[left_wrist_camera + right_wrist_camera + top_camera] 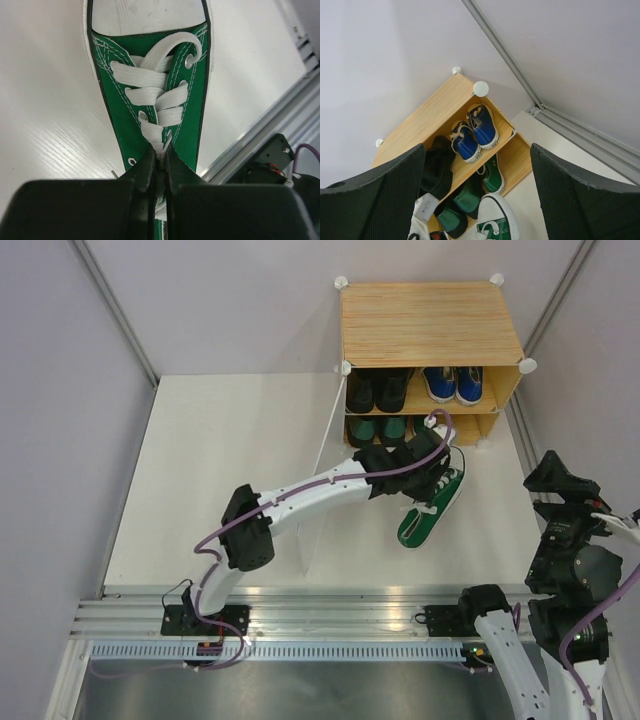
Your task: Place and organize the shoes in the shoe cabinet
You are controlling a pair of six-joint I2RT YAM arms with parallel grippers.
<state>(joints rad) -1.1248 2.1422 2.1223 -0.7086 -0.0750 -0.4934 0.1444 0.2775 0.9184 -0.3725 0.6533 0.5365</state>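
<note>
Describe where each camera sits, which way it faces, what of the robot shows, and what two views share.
Top external: above and behind, looking down on the table and shoe cabinet; left arm and right arm show.
Left wrist: looks along the left gripper, shut on the green white-toed sneaker.
Right wrist: held high, faces the cabinet's open front and blue sneakers; open right gripper frames it.
Shared: all three views show that sneaker.

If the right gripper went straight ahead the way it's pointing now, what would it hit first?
Probably the wall beyond the shoe cabinet, as the right gripper points slightly upward, though depth is hard to judge from here.
</note>
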